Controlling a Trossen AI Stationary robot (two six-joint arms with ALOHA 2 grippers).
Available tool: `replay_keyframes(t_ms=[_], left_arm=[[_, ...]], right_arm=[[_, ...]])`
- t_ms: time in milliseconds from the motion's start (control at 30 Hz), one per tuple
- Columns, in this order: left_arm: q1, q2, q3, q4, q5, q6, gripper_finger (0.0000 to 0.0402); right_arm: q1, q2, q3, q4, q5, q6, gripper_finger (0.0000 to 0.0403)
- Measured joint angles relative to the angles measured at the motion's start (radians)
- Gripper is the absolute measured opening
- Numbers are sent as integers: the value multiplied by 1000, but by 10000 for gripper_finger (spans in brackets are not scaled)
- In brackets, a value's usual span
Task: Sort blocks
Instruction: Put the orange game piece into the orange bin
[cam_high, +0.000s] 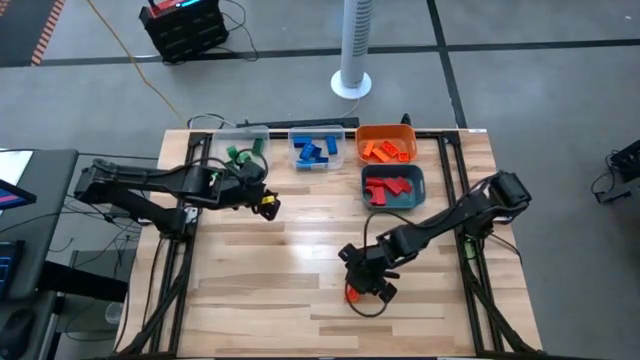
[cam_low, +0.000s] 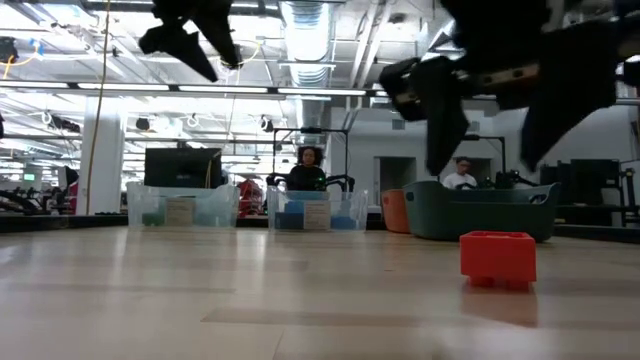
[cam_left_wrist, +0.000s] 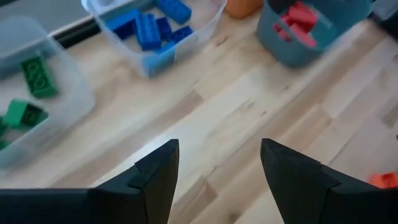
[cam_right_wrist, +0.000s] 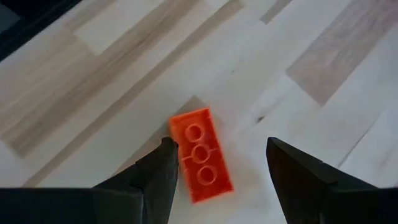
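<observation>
You have a light wooden table (cam_high: 300, 260). At twelve o'clock sit two clear bins (cam_high: 318, 150), an orange bin (cam_high: 386, 145) and a teal bin (cam_high: 392, 188); toward six lies one orange block (cam_right_wrist: 200, 154).

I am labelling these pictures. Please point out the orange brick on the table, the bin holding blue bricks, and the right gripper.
orange brick (cam_right_wrist: 200, 155): right wrist view, on its studded top face.
blue-brick bin (cam_high: 318, 164): high view, on its near rim.
right gripper (cam_right_wrist: 221, 171): right wrist view, midway between its open fingertips.
</observation>
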Motion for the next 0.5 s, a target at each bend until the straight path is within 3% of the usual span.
replay_keyframes(t_ms=[200,500], left_arm=[[-27,-3,-1,-100,-1,-59,220],[-33,-2,-1,-125,2,-62,220]], right_arm=[[10,61,2,30,-1,-4,248],[38,82,-3,33,45,-27,248]])
